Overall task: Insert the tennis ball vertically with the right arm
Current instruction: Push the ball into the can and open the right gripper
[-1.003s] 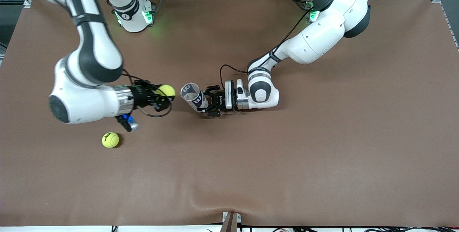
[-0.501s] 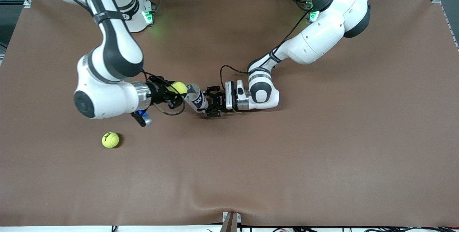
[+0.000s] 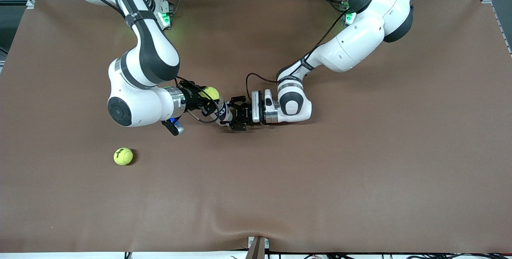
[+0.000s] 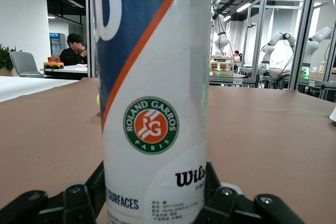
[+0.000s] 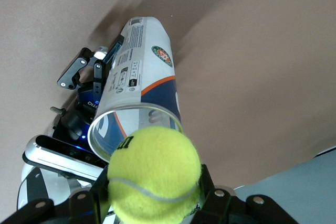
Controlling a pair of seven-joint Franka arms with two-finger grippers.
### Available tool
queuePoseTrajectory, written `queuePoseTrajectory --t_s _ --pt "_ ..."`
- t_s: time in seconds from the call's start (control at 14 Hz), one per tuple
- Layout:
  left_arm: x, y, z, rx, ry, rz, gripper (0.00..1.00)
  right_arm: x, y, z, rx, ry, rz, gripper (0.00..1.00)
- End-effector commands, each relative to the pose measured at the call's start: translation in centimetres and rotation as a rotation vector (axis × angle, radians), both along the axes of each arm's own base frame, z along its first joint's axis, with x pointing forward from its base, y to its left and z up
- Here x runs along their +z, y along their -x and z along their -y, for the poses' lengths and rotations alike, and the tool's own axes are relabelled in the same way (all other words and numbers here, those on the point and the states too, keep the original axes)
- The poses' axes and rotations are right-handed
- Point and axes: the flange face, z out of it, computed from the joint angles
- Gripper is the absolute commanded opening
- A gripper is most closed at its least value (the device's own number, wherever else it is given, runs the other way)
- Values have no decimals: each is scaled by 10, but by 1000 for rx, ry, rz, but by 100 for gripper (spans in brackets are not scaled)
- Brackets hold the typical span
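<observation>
The right gripper is clamped on a tennis ball, its fingers pressed against the ball's sides, and it hangs directly over the open mouth of the can near the middle of the table. In the right wrist view the ball sits just above the can's rim, partly covering the opening, with the can tilted slightly away below it. The left gripper pinches the lower part of the can from the side at table level, one finger on each flank, and keeps the can standing on its base; the left wrist view shows the can's label filling the frame with the fingers flanking its sides. On a clock face laid over the front view and centred on the can, the right arm's wrist extends toward 9 o'clock, the left arm's wrist toward 3 o'clock, and the right arm's base lies toward 11 o'clock, the left arm's toward 2 o'clock. A second tennis ball rests on the table toward 8 o'clock from the can, well apart from it, nearer to the front camera and toward the right arm's end of the table. It touches nothing but the table surface. The held ball is not yet inside the can.
</observation>
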Motion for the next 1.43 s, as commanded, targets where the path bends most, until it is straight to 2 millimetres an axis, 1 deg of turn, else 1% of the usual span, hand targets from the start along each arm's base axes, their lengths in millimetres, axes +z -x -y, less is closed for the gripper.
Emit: queuePoseTrajectory --t_s 0.0,0.07,0.14,0.21,0.64,0.79,0.93,1.0,1.07,1.15,1.22,1.36 --pt "-2 -2 3 17 33 35 73 2 4 1 -25 -3 0 24" --pt "-2 -2 3 17 33 35 73 2 3 3 -27 -2 1 56" --pt "-2 -3 2 19 31 35 73 2 3 2 -25 -1 1 97" --pt "-2 -3 1 20 32 35 73 2 3 2 -25 -1 1 100" --pt "-2 -4 0 23 32 34 73 8 -3 13 -35 2 12 100" --pt "-2 -4 0 23 32 34 73 11 -12 32 -50 10 25 100" --pt "-2 -4 0 23 32 34 73 9 -21 64 -14 85 67 100" --pt "-2 -4 0 23 32 35 73 6 -23 75 34 120 84 100" --pt "-2 -4 0 23 32 34 73 2 -27 95 60 152 99 100" --pt "-2 -4 0 23 32 34 73 -1 -34 123 96 168 119 100" --pt "-3 -4 -1 22 31 35 73 -4 -38 142 155 154 139 100" --pt "-3 -5 -2 24 30 35 73 -14 -47 193 255 117 176 100"
